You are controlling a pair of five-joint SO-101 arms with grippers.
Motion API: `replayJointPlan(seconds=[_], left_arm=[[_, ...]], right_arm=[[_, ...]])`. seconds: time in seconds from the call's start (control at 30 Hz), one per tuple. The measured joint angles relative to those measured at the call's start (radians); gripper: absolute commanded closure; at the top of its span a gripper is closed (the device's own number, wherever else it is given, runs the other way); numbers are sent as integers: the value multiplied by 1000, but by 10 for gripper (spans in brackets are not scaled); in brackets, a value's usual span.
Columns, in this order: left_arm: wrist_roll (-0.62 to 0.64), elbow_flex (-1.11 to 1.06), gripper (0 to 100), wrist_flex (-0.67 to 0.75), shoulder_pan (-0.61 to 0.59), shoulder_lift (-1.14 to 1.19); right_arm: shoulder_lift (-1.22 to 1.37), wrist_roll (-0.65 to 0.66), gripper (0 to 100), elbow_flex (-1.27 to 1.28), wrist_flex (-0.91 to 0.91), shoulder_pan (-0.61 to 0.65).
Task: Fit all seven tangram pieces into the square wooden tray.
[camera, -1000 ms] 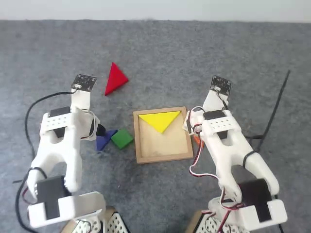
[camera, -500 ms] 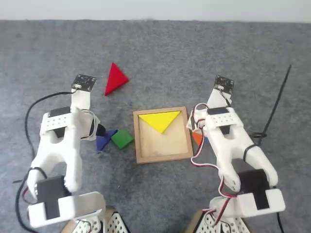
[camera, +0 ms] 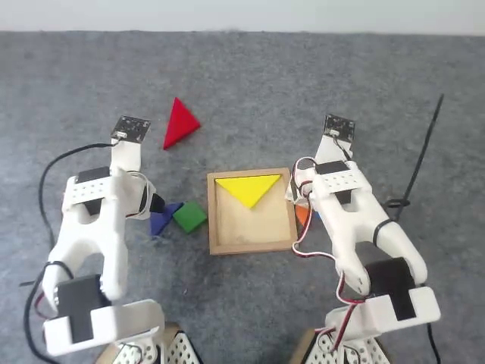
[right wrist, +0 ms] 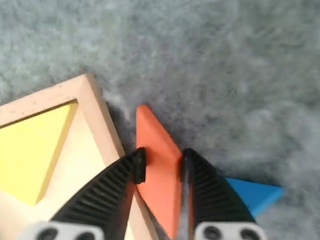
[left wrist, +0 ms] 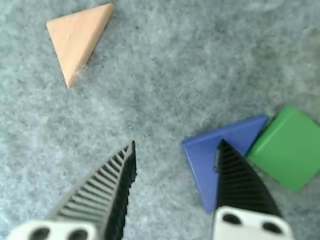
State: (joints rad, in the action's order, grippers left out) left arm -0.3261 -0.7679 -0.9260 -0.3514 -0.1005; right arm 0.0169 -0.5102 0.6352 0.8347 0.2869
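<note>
Orange piece [right wrist: 161,195] lengthwise beside tray [right wrist: 102,117], in right end effector [right wrist: 161,165]

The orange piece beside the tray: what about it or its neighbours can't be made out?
- orange piece: right wrist view, the right claw grips its sides; whether it is off the grey surface cannot be told.
- light blue piece: right wrist view, the same claw covers one end, hiding its full shape.
- dark blue triangle: left wrist view, the left claw covers part.
</note>
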Motion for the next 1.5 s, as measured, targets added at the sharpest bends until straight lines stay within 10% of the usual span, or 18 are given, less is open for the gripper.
replayJointPlan(seconds=[1.5], left_arm=[[0, 0, 758, 0, 0, 0]], right_arm=[[-63, 147, 991, -15, 170, 3]])
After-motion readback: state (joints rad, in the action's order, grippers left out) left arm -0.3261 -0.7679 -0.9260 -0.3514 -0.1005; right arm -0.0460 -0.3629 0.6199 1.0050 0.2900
